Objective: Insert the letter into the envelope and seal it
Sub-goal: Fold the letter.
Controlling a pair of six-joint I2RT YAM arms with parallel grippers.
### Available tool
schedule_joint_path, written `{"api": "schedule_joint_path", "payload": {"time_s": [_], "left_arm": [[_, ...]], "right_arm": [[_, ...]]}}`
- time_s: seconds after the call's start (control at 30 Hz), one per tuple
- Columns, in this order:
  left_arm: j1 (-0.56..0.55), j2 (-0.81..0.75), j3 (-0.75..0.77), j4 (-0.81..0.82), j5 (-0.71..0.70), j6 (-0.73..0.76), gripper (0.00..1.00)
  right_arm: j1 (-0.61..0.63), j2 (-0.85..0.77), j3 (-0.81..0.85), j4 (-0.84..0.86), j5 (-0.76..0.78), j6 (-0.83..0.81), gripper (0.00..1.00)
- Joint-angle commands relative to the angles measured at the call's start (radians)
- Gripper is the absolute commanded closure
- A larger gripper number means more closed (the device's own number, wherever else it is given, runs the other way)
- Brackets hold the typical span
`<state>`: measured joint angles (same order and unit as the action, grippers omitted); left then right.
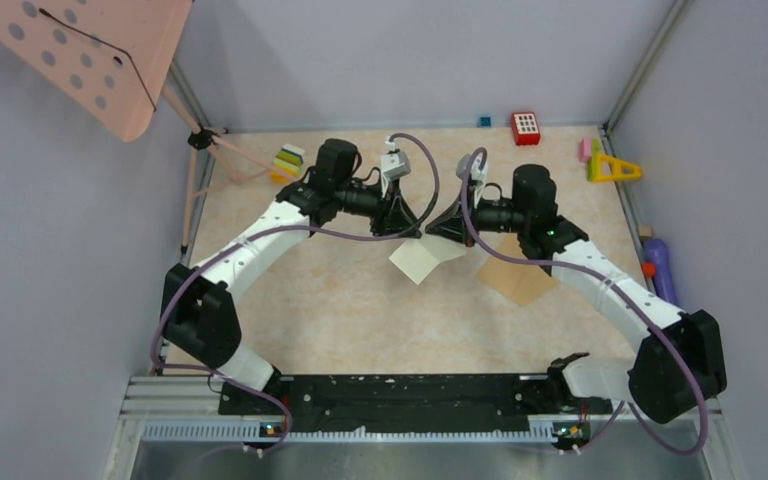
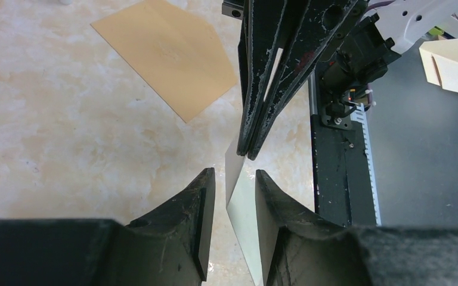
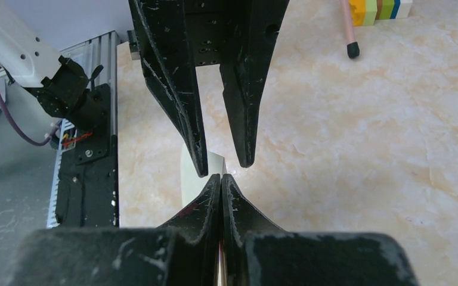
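Paper first: the letter [image 1: 422,260] sits near the middle of the overhead view, held up by its top edge. I cannot tell whether its lower edge touches the table [image 1: 360,310]. My right gripper [image 3: 222,177] is pressed fully together on that edge, with a pale strip showing between its fingers in the left wrist view, so it carries the sheet. My left gripper [image 2: 234,173] stands parted, one finger on either side of the sheet, not pinching it. I judge this a handover or regrip, to get the sheet angled for sliding in. The envelope [image 2: 167,53] lies flat on the table in the upper left of the left wrist view, well apart from both grippers, its pointed flap spread out and nothing in it yet.
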<state>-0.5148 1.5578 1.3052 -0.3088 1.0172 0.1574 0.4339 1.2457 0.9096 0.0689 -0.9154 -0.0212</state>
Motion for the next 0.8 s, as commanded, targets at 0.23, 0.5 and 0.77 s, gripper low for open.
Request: {"api": "schedule_joint_path", "payload": {"time_s": [0.23, 0.5, 0.77], "left_arm": [[-0.010, -0.012, 0.039, -0.125, 0.028, 0.187, 0.54], [-0.011, -0.013, 0.042, -0.162, -0.013, 0.228, 0.63], [-0.011, -0.010, 0.048, -0.162, -0.027, 0.226, 1.00]], "right_arm": [[-0.010, -0.072, 0.022, -0.004, 0.019, -0.023, 1.00], [-0.053, -0.114, 0.015, -0.005, 0.011, -0.026, 1.00], [-0.062, -0.131, 0.011, -0.010, 0.023, -0.042, 1.00]]}}
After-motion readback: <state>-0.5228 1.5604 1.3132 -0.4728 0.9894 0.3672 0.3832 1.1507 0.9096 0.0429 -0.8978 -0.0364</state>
